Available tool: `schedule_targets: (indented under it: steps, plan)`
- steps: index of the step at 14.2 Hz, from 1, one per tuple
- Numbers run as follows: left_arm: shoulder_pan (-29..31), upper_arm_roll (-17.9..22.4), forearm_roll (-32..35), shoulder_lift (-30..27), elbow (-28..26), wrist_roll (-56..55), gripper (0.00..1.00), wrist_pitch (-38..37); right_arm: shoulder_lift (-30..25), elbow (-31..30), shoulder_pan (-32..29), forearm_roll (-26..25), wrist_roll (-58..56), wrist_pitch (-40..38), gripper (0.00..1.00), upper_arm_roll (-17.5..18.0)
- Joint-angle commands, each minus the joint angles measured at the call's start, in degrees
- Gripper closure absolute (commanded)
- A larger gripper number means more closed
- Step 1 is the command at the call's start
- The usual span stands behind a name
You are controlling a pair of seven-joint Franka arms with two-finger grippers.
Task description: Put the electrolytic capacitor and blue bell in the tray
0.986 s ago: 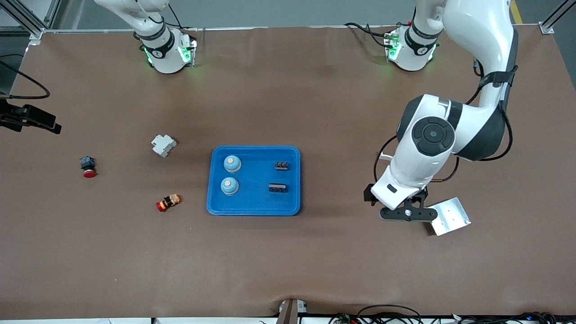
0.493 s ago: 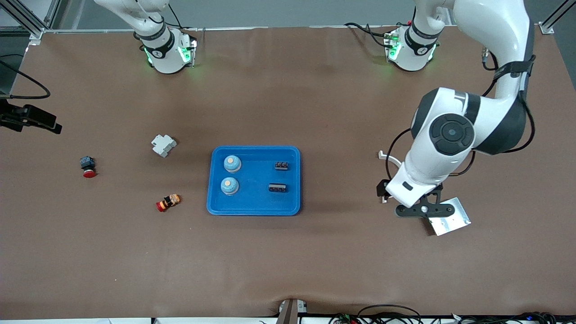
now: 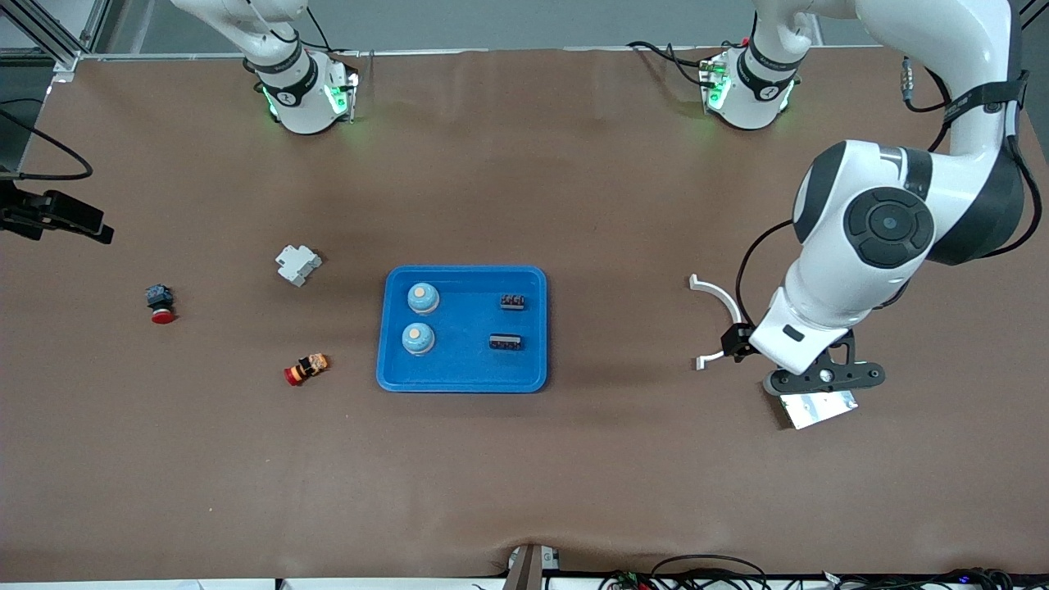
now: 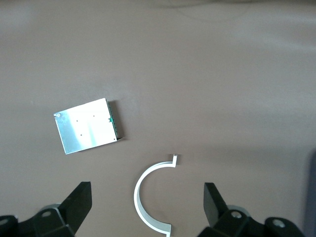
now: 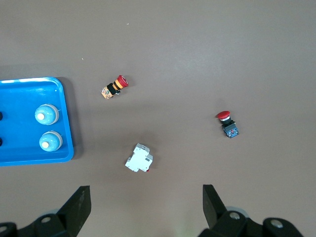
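The bright-blue tray lies mid-table. Two blue bells stand in it on the side toward the right arm's end. Two small black parts, the electrolytic capacitors, lie in its other half. My left gripper hangs open and empty over a silver plate, well off the tray toward the left arm's end. The left wrist view shows that gripper open above the plate and a white curved clip. My right gripper is open and empty, high above the table; its view shows the tray and both bells.
A silver plate and a white curved clip lie near the left gripper. Toward the right arm's end lie a white-grey breaker, a red-capped button and an orange-black button.
My left arm has swung away from the tray toward its own end of the table, uncovering the white clip and coming over the silver plate. Nothing on the table has moved.
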Motion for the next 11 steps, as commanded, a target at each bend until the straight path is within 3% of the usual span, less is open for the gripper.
schedule_targets:
  steps: [1, 7, 10, 11]
  plan:
    - [1.25, -0.63, -0.16, -2.12, -1.43, 0.86, 0.0, -0.44, 0.05, 0.36, -0.35, 0.58, 0.87, -0.5, 0.0, 0.26]
    - [3.7, -0.89, -0.08, -4.14, -1.87, 1.3, 0.0, -2.63, 0.05, 0.36, -0.27, 0.58, 0.87, -0.59, 0.0, 0.35]
    - [11.51, -7.72, -0.08, -5.37, -1.7, 5.34, 0.0, -3.95, 0.05, 0.36, -0.27, 0.58, 0.78, -0.5, 0.0, 0.35]
    - [12.32, -8.09, -0.08, -5.99, -1.78, 5.87, 0.0, -4.39, 0.05, 0.36, -0.18, 0.58, 0.78, -0.5, 0.0, 0.35]
